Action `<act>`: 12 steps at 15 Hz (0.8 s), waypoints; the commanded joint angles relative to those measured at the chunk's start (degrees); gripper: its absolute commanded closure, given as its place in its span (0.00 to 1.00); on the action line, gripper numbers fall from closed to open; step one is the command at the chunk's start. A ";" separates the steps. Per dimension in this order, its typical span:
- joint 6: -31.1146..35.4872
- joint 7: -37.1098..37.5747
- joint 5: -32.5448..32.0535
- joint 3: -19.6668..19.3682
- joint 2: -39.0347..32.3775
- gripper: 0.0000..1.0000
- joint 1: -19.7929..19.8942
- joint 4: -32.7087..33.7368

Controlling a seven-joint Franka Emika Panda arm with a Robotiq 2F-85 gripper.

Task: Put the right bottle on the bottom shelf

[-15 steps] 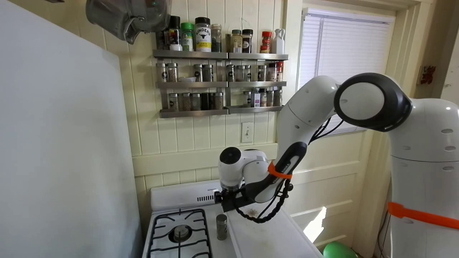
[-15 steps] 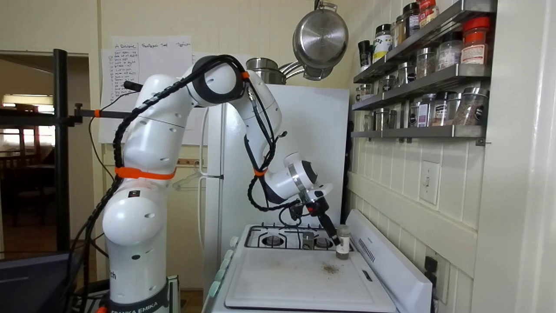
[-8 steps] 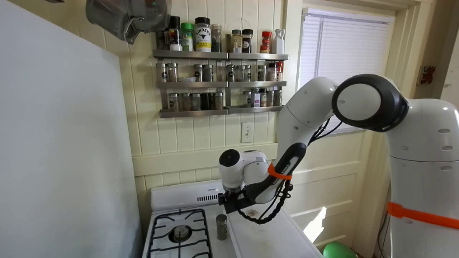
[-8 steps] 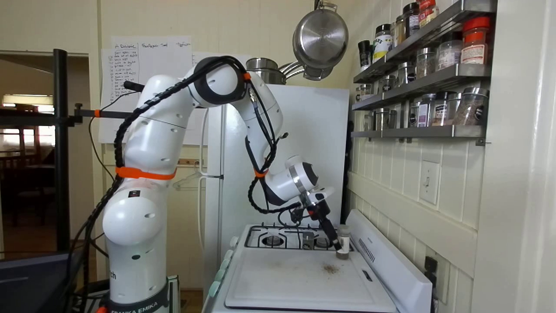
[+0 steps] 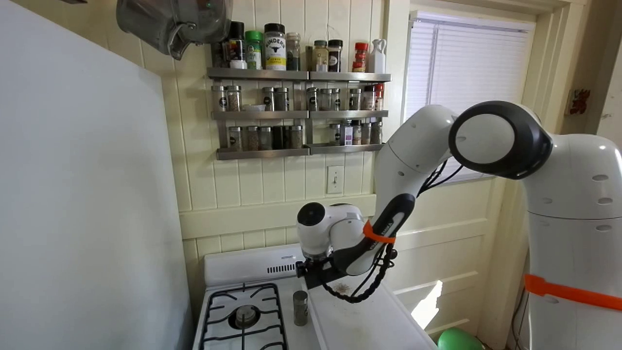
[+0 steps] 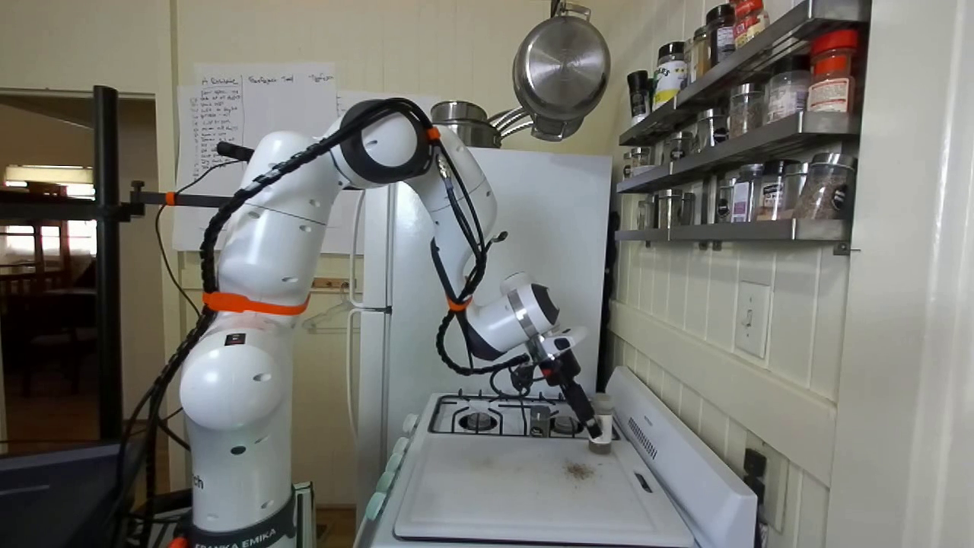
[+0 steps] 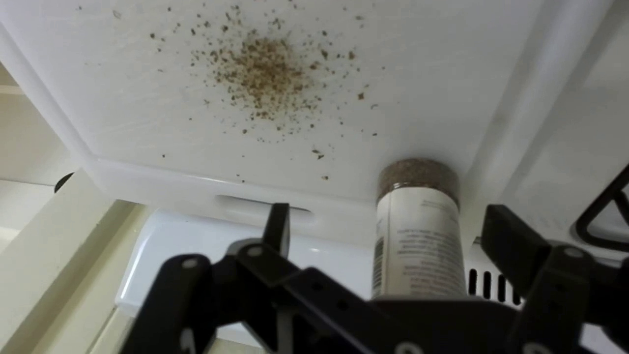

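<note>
The right bottle (image 6: 603, 426) is whitish and stands upright on the white stove cover near its back edge. In the wrist view the right bottle (image 7: 420, 241) shows a white label with small print and a brown band at its base. My gripper (image 7: 388, 211) is open, with one finger on each side of the bottle and gaps between. In an exterior view the gripper (image 6: 593, 431) is tilted down at the bottle's lower half. The arm hides the bottle in an exterior view. The bottom shelf (image 5: 262, 154) is on the wall; the bottom shelf also shows edge-on (image 6: 746, 230), holding several jars.
A shorter greyish bottle (image 5: 301, 311) stands by the burner grate (image 5: 245, 316). The stove's back panel (image 6: 670, 441) rises behind the right bottle. Spilled spice (image 7: 265, 73) lies on the cover. Upper shelves (image 5: 262, 115) hold jars. The fridge (image 5: 92, 194) and hanging pan (image 6: 561, 72) are nearby.
My gripper has moved slightly down and toward the wall, closer to the right bottle's lower half. The gripper stays apart from it on both sides. The bottles have not moved.
</note>
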State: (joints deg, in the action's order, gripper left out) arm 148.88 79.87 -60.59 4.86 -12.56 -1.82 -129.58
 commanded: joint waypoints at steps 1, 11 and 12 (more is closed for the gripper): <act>0.04 1.92 -5.41 -1.19 -1.66 0.00 -0.39 1.75; 2.79 0.61 -9.00 -1.89 -4.69 0.02 0.13 4.89; 3.11 0.32 -8.64 -1.79 -4.95 0.00 0.21 5.11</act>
State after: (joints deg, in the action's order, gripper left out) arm 149.70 79.84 -67.88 3.24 -15.67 -1.79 -125.85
